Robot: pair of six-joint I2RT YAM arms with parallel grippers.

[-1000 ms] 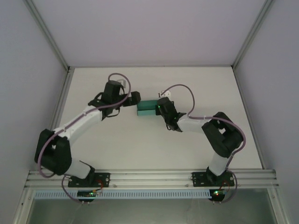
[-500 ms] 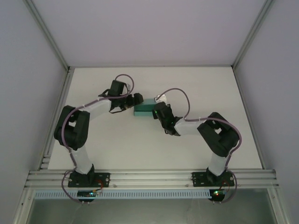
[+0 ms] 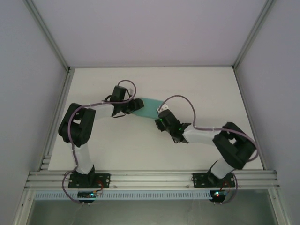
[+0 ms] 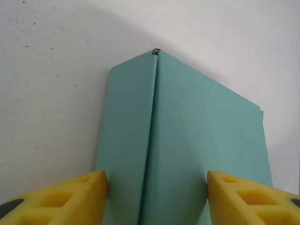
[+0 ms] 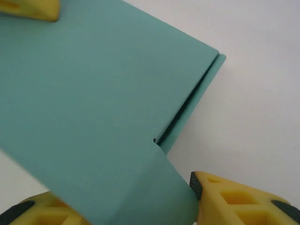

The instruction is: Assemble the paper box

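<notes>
Paper box point(image 3: 149, 107) lies mid-table, long axis running left to right between the arms. Left gripper point(image 4: 157, 183) straddles its left end, grip unclear. Right gripper point(image 5: 117, 206), jaws parted, brackets its near-right corner.

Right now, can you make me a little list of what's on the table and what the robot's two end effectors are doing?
Thing: paper box, teal card with a crease down it
Where: on the white table, far middle, between the two arms
Left end effector: fingers either side of the crease; can't tell if it is squeezing
Right end effector: open, card lying between its fingers
Job: box looks unfinished
</notes>
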